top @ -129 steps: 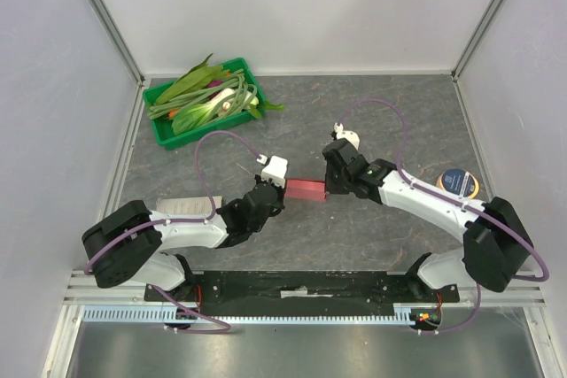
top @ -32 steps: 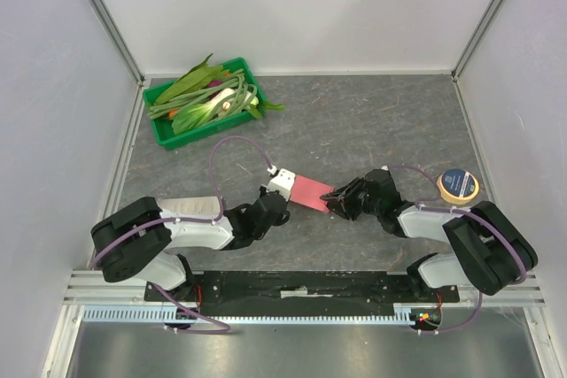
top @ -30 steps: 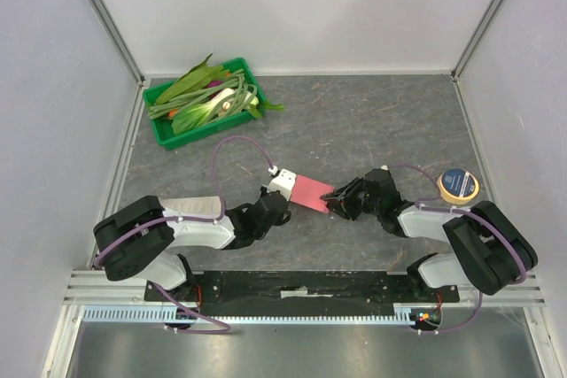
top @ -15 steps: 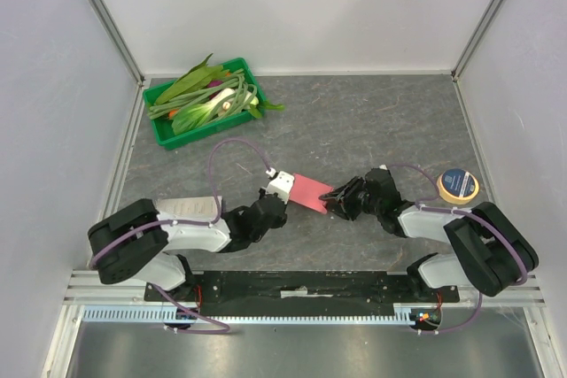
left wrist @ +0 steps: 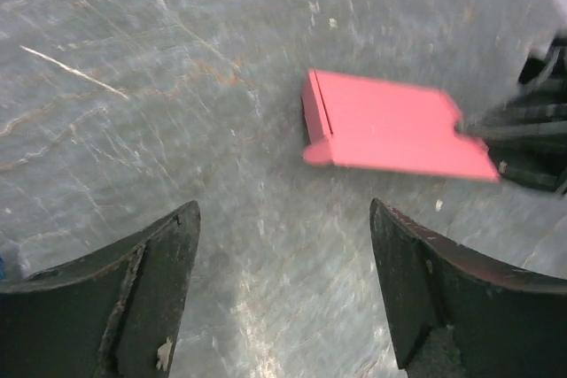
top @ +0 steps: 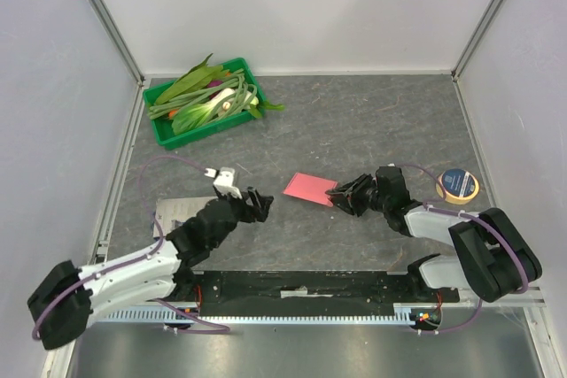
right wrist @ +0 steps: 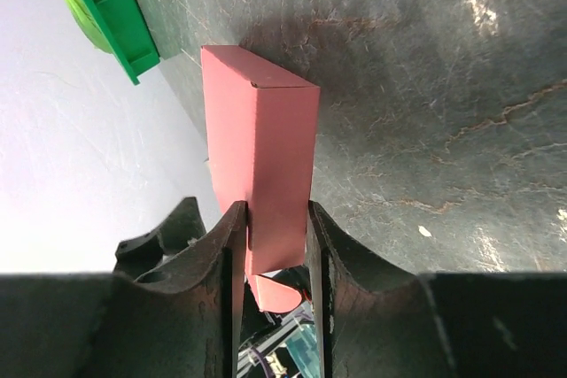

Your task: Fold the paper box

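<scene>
Grey marbled desk (top: 372, 121), white booth walls. Left tool (top: 259, 204) has let go of pink-red thin cardboard paper box (top: 309, 189) and pulled back near-left; fingers wide, empty. Right tool (top: 340, 194) alone pinches box's right end, narrow. Box lies mid-desk, flattish. Half second earlier, left tool sat at box's left end. Judgement: left arm freed for regrasp; folding unfinished.

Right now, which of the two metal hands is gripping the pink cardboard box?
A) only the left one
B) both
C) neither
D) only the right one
D: the right gripper has its fingers pressed on both sides of the paper box, while the left gripper is open and apart from it.
</scene>
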Controlling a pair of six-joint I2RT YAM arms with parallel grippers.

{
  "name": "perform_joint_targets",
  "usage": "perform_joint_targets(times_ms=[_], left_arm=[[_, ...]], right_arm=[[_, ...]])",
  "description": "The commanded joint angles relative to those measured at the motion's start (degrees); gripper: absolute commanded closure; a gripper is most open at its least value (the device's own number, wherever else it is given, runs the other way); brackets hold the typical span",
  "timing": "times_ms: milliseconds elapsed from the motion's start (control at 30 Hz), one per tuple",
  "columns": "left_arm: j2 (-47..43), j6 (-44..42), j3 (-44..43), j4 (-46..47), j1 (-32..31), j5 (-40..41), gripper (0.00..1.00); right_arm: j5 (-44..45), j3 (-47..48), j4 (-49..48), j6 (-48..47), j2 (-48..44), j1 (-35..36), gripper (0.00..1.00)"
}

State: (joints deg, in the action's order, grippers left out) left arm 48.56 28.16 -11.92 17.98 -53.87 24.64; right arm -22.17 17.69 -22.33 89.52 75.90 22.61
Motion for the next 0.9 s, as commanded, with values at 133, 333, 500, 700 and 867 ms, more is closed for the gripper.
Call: perform_joint_targets(times_ms=[133,333,500,700,867], left_arm=[[7.8,19.7,-9.1,-3.7,21.9,-34.0,0.05],[22.4,30.3,-11.4,9.0,27.0,-48.5,0.04],[35.5,46.8,-11.0,25.3,28.4,-53.6,0.01],[54.5,66.0,-9.7,52.9,27.8,-58.0,0.01],[62.7,71.1,-11.6,61.6,24.3,-56.1,0.01]], right_arm=[[-4.4,-0.6,-5.3,3.9,1.4,-1.3,0.66],[-4.5,-0.4,-5.1,3.8,1.2,-1.4,0.67],[-4.6,0.1,-4.6,3.5,1.3,-1.6,0.68],[-5.1,0.1,-4.9,3.4,1.7,-1.8,0.68],[-5.9,0.3,-5.9,3.5,2.5,-1.8,0.68]])
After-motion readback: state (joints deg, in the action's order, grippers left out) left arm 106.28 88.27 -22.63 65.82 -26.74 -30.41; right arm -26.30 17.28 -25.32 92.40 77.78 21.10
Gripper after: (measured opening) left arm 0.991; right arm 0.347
